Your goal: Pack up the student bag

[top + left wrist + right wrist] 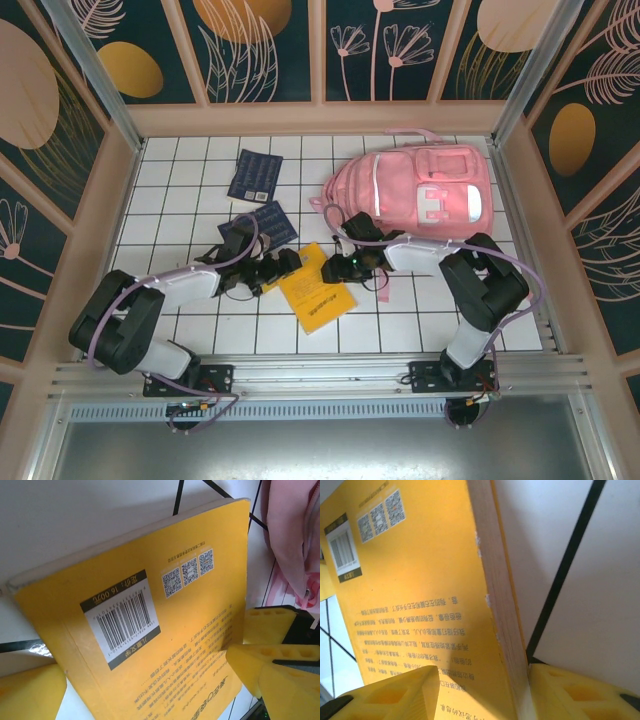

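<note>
My left pincer [287,266] stands wide open at the left edge of the yellow book [318,290], gripping nothing. My right pincer [347,268] is narrower, astride the book's right edge with one finger [395,695] over the cover and the other beside the pages; I cannot tell whether it grips. The bag [420,190] lies far right on the desk [180,200], just beyond my right pincer.

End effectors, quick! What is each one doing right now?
Left end effector: open, at the yellow book.
Right end effector: astride the yellow book's edge; gripped or not, cannot be told.
</note>
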